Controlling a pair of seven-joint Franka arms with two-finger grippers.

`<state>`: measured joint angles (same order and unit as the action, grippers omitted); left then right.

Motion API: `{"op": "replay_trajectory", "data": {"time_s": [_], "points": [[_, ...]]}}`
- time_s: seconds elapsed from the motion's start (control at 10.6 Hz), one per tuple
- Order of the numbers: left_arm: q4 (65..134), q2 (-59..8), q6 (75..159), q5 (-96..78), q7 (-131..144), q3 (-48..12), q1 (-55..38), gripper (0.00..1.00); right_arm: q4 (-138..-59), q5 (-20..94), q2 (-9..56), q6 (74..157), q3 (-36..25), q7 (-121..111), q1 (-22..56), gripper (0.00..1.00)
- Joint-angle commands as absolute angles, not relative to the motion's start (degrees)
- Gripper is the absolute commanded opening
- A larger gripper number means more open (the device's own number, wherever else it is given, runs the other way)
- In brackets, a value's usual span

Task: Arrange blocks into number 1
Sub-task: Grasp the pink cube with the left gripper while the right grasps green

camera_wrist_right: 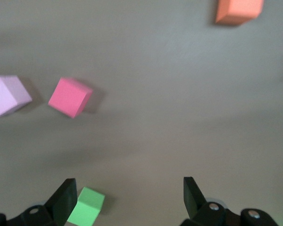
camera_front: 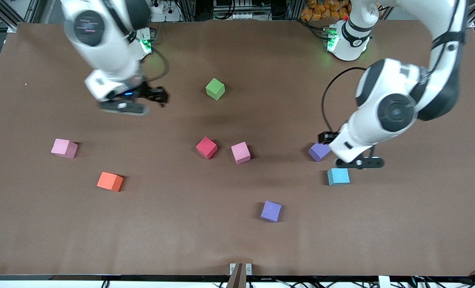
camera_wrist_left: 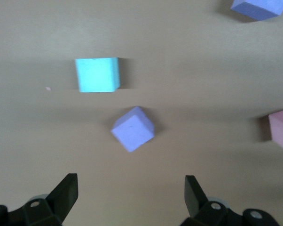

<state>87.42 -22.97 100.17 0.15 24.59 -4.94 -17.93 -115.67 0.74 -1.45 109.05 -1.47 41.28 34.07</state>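
Nearest the front camera sits a purple block (camera_front: 270, 211), alone on the brown table (camera_front: 237, 244). A bit farther up are an orange block (camera_front: 110, 181), toward my right arm's end, and a cyan block (camera_front: 338, 176), toward my left arm's end. Next comes a loose row: a pale pink block (camera_front: 64, 148), a red block (camera_front: 206, 147), a pink block (camera_front: 240, 152) just beside it, and a second purple block (camera_front: 319, 151). Farthest away is a green block (camera_front: 215, 89).

My left gripper (camera_front: 359, 162) hangs over the spot beside the cyan block and the second purple block. Its jaws are wide open and hold nothing. My right gripper (camera_front: 157, 96) hangs over the table near the green block. Its jaws are wide open and empty too.

No number 1 is made yet. The blocks are all spread out.

What could go wrong? The second purple block sits turned at a slant. If I pinch its corners, it may twist or pop out. The cyan block is close by, so a finger could bump it away.
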Motion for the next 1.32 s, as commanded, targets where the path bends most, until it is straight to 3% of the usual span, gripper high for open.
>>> {"op": "replay_trajectory", "data": {"time_s": [0.0,0.19,0.47,0.85,1.23], "points": [[84.13,-27.31,102.47,-1.41,33.09,-4.83,-21.77,1.00,-124.25,2.01,-3.08,117.03,-2.02,51.46,40.93,1.00],[82.36,-31.36,107.02,-1.41,42.32,-4.83,-25.64,1.00,-128.66,3.95,-1.76,123.90,-2.11,59.98,46.29,1.00],[80.95,-36.29,114.06,-1.23,52.45,-4.66,-30.57,1.00,-129.02,3.96,2.80,128.56,-2.11,71.34,52.72,1.00],[80.95,-40.25,124.52,-1.23,65.98,-4.48,-34.19,1.00,-135.25,3.96,5.01,138.14,-2.11,72.25,55.37,1.00],[80.51,-43.24,131.21,-0.62,71.37,-3.69,-37.79,1.00,-135.79,4.04,8.95,141.67,-2.11,78.20,57.38,1.00]]}}
